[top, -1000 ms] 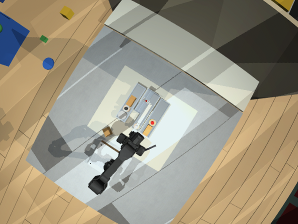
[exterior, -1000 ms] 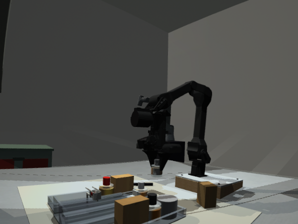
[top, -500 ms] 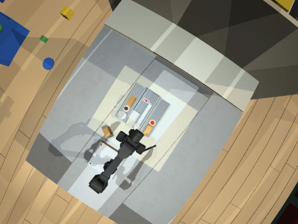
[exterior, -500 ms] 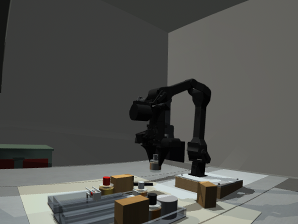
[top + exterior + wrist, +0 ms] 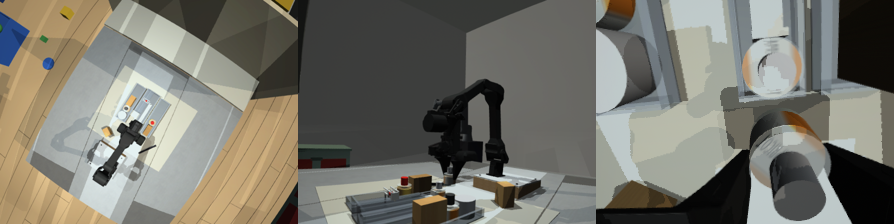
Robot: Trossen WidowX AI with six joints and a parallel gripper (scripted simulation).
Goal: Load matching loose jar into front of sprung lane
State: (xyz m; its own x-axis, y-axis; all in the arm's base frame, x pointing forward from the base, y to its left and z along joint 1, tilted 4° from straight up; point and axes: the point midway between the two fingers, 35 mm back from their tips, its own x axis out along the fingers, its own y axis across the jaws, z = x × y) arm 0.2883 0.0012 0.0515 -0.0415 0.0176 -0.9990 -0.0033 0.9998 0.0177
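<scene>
My gripper [image 5: 449, 177] [image 5: 784, 153] is shut on the grey-lidded jar [image 5: 448, 179] [image 5: 796, 175], which has an orange and dark body. It holds the jar roughly upright, raised off the mat, just in front of the sprung lane. In the top view the arm hides the fingers and held jar. A similar grey-lidded jar [image 5: 439, 186] [image 5: 772, 72] stands in the middle, sprung lane [image 5: 153, 93] at its low front stop [image 5: 771, 98]. A white block [image 5: 135, 114] [image 5: 769, 22], seemingly the pusher plate, is right behind it. The pusher's red-marked handle [image 5: 146, 100] [image 5: 394, 194] sits farther back.
The left lane holds a black-lidded jar [image 5: 126, 108] [image 5: 451, 200], a pale cylinder [image 5: 122, 115] and an orange block [image 5: 131, 100]. The right lane holds a red-lidded jar [image 5: 152, 122] and a block [image 5: 147, 130]. A wooden block [image 5: 107, 131] [image 5: 505, 195] stands front left; a black bar [image 5: 147, 149] lies front right.
</scene>
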